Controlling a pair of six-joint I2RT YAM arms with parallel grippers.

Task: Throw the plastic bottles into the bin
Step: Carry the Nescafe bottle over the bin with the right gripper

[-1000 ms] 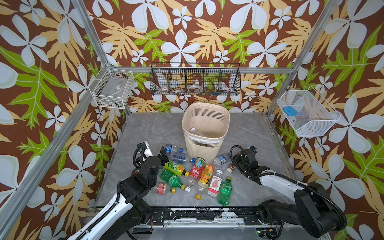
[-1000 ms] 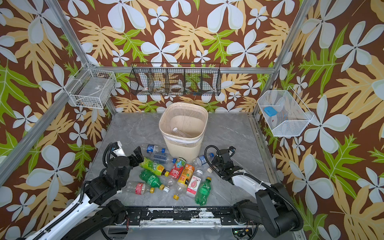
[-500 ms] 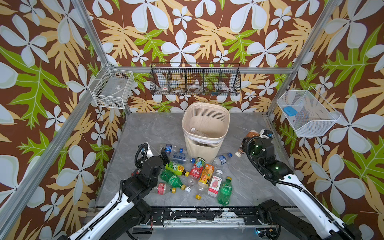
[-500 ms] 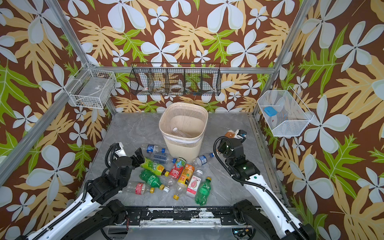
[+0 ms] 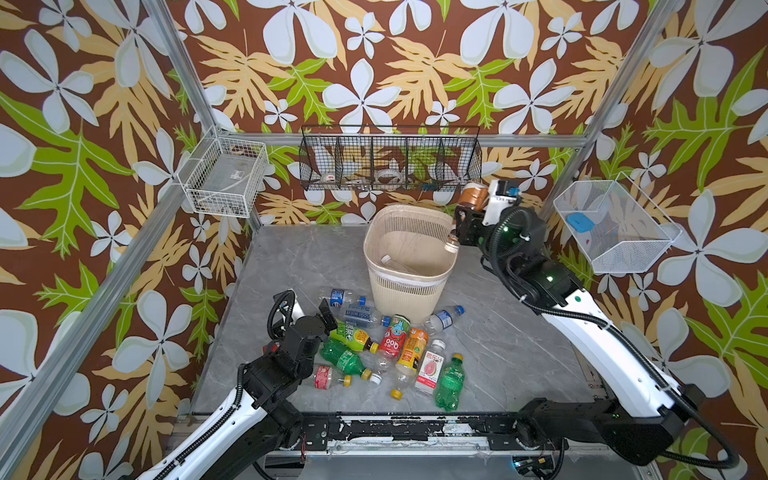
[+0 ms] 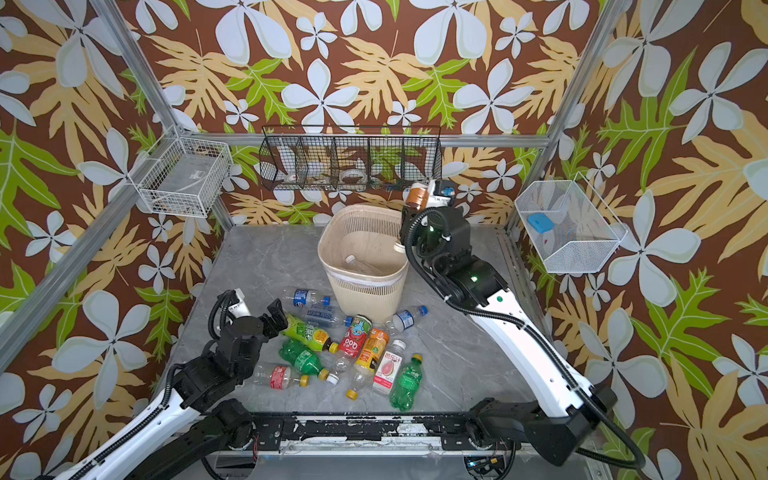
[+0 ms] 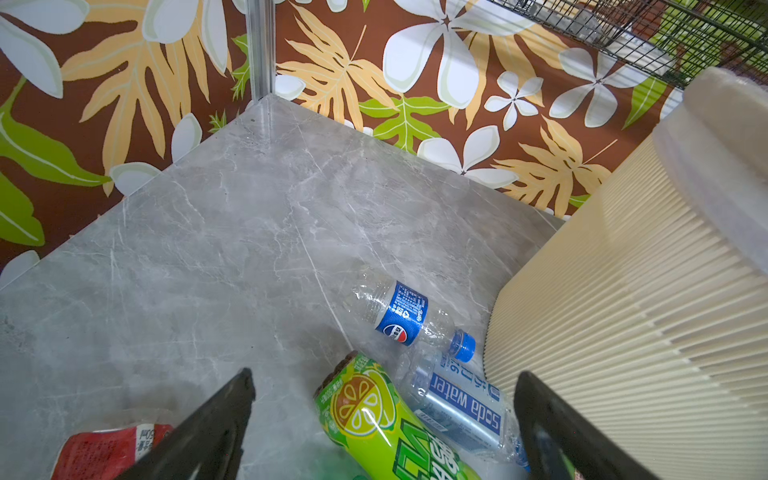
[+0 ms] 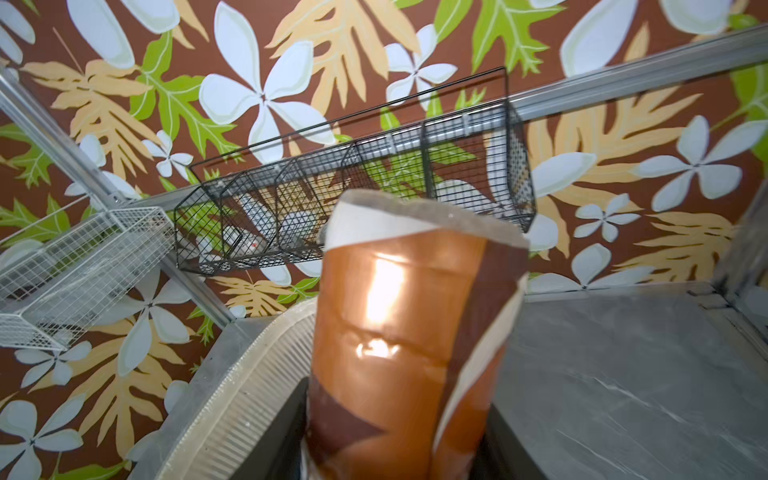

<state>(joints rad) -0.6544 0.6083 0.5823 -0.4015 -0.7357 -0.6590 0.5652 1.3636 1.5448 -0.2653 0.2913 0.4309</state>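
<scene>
Grey marbled tabletop (image 5: 299, 257) with plastic bottles (image 5: 392, 341), between brown floral walls (image 5: 249, 33)

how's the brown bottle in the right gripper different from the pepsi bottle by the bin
The brown bottle is held up cap-down at the rim of the bin by the right gripper; the pepsi bottle lies on its side on the table. The brown bottle's wrap covers most of its body; the pepsi bottle is clear with a narrow blue band. Brown bottle's cap looks whitish, pepsi bottle's blue. Both are small capped plastic bottles.
</scene>
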